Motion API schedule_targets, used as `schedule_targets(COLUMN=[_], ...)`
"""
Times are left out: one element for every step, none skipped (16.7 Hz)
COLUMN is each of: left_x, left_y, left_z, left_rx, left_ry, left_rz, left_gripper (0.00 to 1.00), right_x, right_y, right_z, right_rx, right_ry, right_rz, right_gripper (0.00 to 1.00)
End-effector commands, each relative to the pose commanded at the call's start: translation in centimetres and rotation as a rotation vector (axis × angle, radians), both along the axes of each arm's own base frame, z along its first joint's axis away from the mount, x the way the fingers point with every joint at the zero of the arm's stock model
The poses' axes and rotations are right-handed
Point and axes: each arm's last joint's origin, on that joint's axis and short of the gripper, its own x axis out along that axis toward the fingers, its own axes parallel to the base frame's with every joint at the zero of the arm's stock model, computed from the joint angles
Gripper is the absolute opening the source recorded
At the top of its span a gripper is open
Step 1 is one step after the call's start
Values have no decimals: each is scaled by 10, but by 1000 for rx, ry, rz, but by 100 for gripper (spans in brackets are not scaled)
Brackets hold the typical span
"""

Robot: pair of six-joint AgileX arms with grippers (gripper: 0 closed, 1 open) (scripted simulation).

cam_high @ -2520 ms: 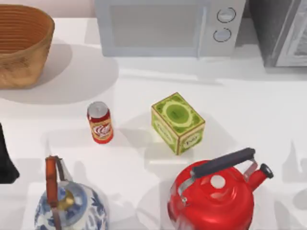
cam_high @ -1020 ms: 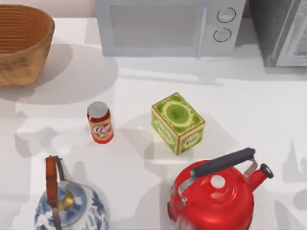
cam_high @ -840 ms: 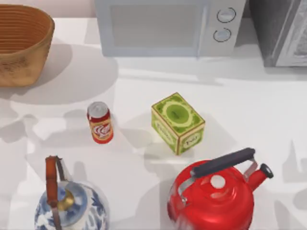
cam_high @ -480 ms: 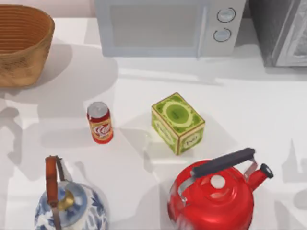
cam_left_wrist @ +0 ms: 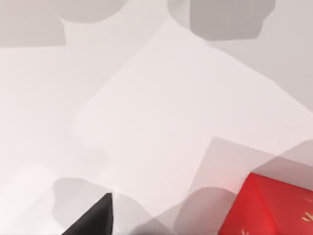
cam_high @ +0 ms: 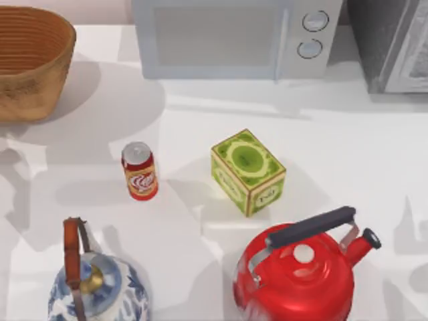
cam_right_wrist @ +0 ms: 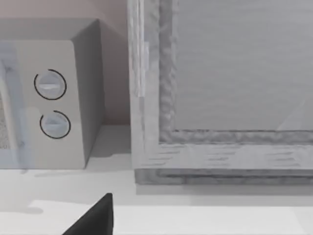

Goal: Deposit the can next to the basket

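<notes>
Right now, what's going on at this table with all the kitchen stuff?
Nothing is being held yet. The can stands upright on the table, well apart from the basket in the far left corner. A green tea box sits to the can's right; a red kettle and a blue-and-white teapot stand at the near edge. The can has yet to be picked up.

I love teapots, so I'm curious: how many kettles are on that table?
2. The red kettle stands at the near edge, right of centre. The blue-and-white kettle stands at the near left, below the can. Both are partly cut off by the frame.
</notes>
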Motion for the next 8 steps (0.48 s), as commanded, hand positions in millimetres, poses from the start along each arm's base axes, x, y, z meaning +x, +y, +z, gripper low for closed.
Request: schedule_targets(left_x=[0, 1, 2, 1, 0, 0, 0, 0], left_y=[0, 1, 1, 1, 1, 1, 1, 1], left_z=[-9, -18, -28, -37, -44, -47, -47, -47], left_rx=[0, 3, 4, 3, 2, 2, 1, 1], left_ry=[-1, -8, -13, -10, -7, -5, -5, -5], left_rz=[0, 0, 0, 0, 0, 0, 0, 0], left_gripper=[100, 100, 100, 100, 100, 100, 100, 100], right_x=[0, 0, 0, 0, 0, 0, 0, 0], right_y=[0, 0, 0, 0, 0, 0, 0, 0], right_z=[0, 0, 0, 0, 0, 0, 0, 0], right_rx=[0, 0, 0, 0, 0, 0, 0, 0], right_ry=[0, 0, 0, 0, 0, 0, 0, 0], right_rz=[0, 0, 0, 0, 0, 0, 0, 0], right_gripper=[100, 100, 100, 100, 100, 100, 100, 100])
